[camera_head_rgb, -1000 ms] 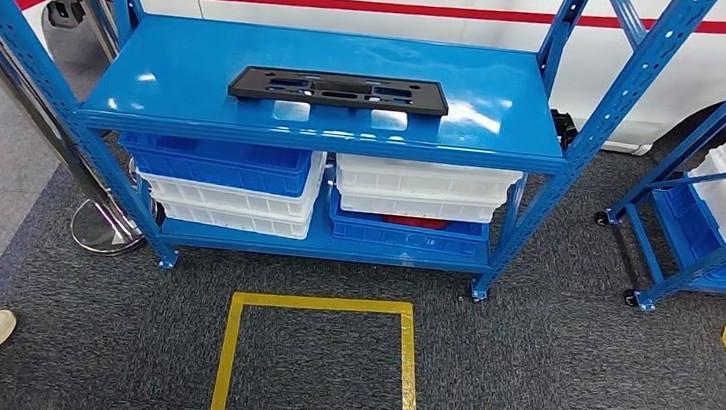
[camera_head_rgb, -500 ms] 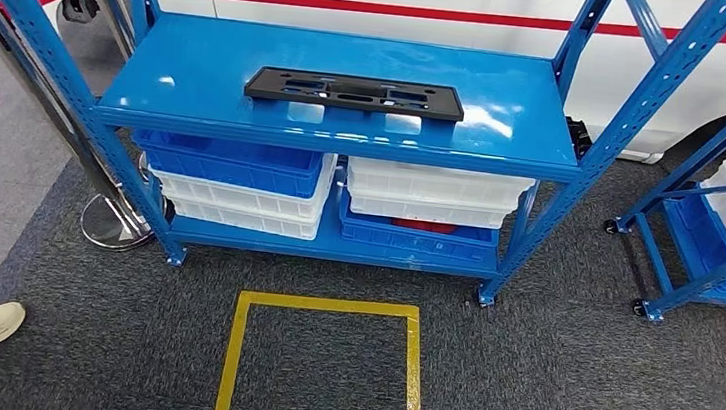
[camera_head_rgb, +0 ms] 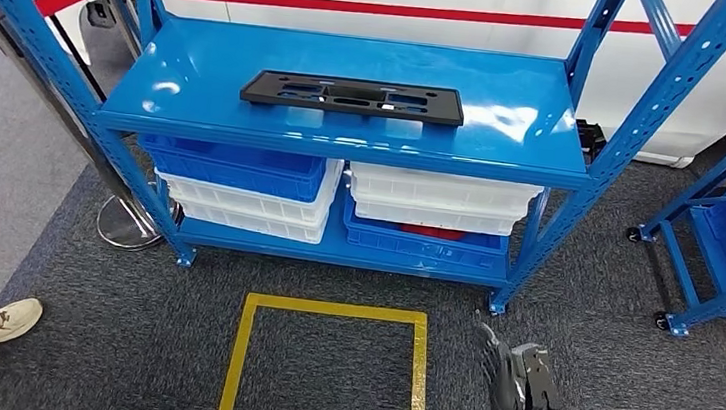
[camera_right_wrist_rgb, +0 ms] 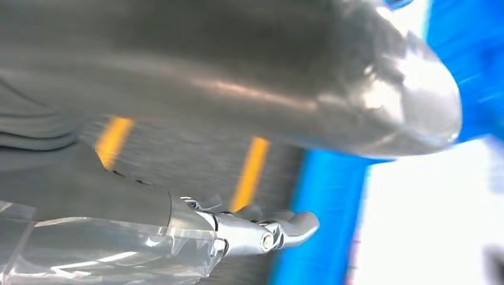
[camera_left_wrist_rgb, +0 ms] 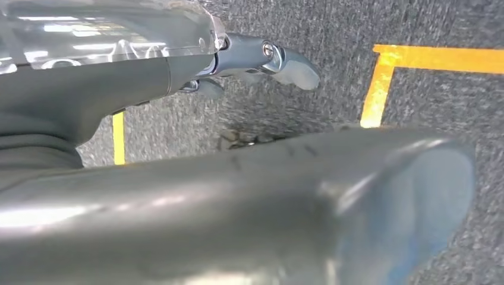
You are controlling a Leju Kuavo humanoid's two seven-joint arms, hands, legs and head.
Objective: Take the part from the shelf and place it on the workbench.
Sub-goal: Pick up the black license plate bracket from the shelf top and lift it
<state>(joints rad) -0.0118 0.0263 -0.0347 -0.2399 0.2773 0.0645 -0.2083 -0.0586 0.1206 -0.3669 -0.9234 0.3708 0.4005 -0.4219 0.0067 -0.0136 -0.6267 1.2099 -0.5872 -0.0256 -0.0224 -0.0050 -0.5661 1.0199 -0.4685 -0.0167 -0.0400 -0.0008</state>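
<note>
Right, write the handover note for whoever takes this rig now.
Right hand: low in front of the blue shelf, fingers apart, holding nothing.
Left hand: over the carpet, nothing in it.
The black part lies flat on the shelf's top board, untouched.
Done: nothing picked yet.
Left: reach for the part, lift it, carry it to the workbench.

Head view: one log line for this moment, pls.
phase: approach | part: flat on top shelf, untouched | right hand: low over carpet, empty | left hand: empty
</note>
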